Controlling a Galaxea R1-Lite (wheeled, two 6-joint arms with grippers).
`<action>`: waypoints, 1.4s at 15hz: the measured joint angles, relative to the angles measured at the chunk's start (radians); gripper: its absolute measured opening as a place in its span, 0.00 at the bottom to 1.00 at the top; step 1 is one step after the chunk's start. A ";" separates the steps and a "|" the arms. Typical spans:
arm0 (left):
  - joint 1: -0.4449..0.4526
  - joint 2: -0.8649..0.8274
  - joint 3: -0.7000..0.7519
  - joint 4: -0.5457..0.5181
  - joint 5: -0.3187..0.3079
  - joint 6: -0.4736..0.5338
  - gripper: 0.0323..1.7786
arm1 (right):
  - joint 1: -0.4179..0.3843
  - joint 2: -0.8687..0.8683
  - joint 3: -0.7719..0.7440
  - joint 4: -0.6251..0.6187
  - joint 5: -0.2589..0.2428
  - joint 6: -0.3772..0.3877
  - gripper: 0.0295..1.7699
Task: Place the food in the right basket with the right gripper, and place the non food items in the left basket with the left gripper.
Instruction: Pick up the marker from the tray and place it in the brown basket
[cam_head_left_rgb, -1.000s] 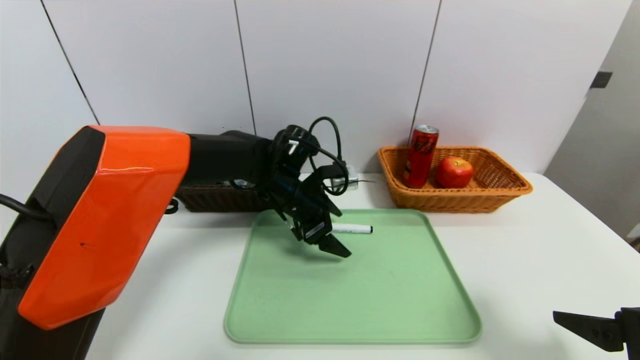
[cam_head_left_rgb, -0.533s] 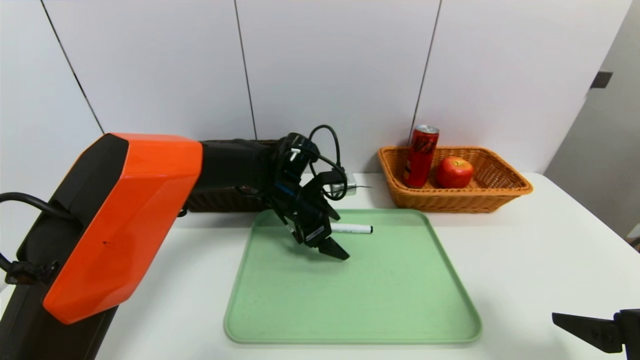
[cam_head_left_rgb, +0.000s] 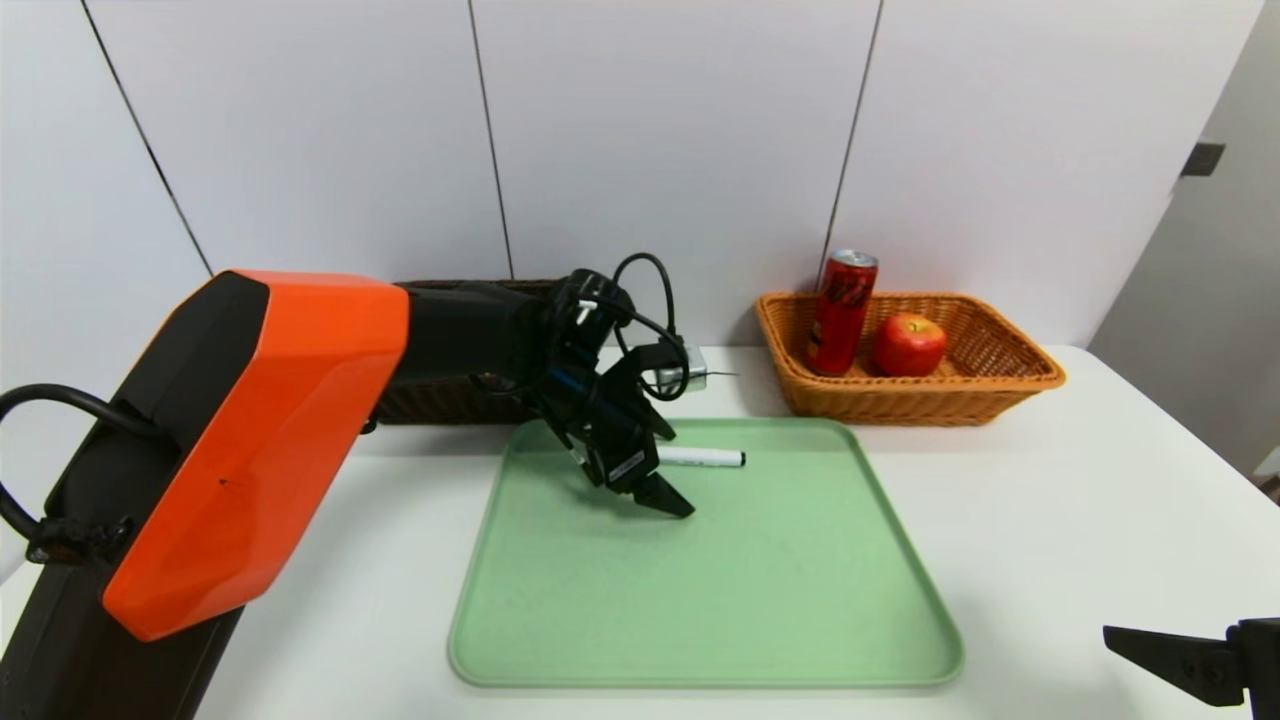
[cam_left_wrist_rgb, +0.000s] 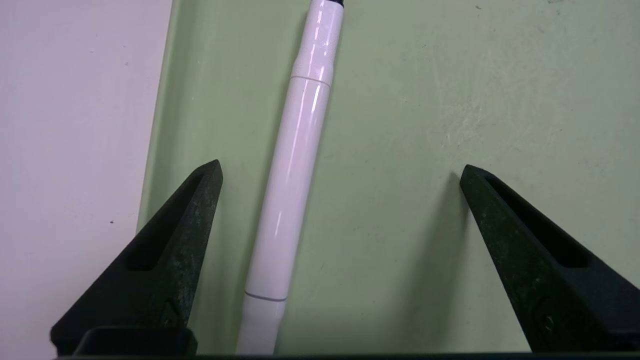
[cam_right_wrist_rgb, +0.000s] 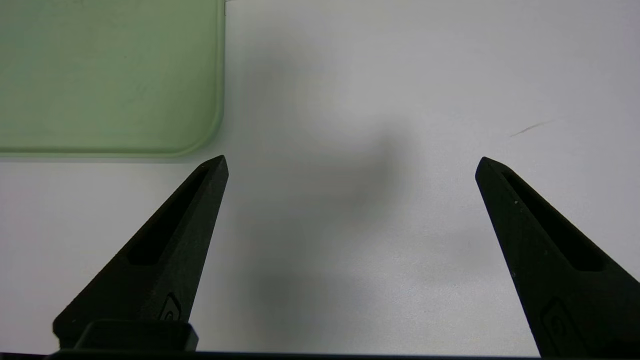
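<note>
Left gripper, head view: my left gripper (cam_head_left_rgb: 655, 478) has sunk a little and eased toward the far edge of the pale green plastic tray (cam_head_left_rgb: 800, 620) over the last second, fingers spread wide, nothing held.
Marker, head view: the slim white marker pen with a black cap (cam_head_left_rgb: 703, 457) lies flat near the tray's far edge, unmoved, partly behind my gripper.
Baskets, head view: the orange wicker basket (cam_head_left_rgb: 1000, 385) already holds a red drink can (cam_head_left_rgb: 841, 312) and a red apple (cam_head_left_rgb: 908, 343); the dark brown wicker basket (cam_head_left_rgb: 440, 400) sits behind my left arm.
Left wrist view: the marker (cam_left_wrist_rgb: 295, 165) runs between the open fingers (cam_left_wrist_rgb: 185, 235), closer to one.
Right wrist view: my right gripper (cam_right_wrist_rgb: 350, 165) hangs open over bare white table (cam_right_wrist_rgb: 375, 75), parked.
Meaning: I judge the food sorted; only closing on the marker remains.
</note>
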 joint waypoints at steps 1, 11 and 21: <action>0.000 0.000 0.000 0.000 -0.001 0.000 0.95 | 0.000 0.000 0.000 0.000 0.000 0.000 0.97; -0.001 0.017 -0.006 -0.016 -0.002 -0.008 0.95 | 0.003 -0.003 0.001 0.000 0.000 -0.001 0.97; -0.001 0.026 -0.006 -0.042 -0.005 -0.016 0.67 | 0.005 -0.005 0.000 0.000 0.000 -0.003 0.97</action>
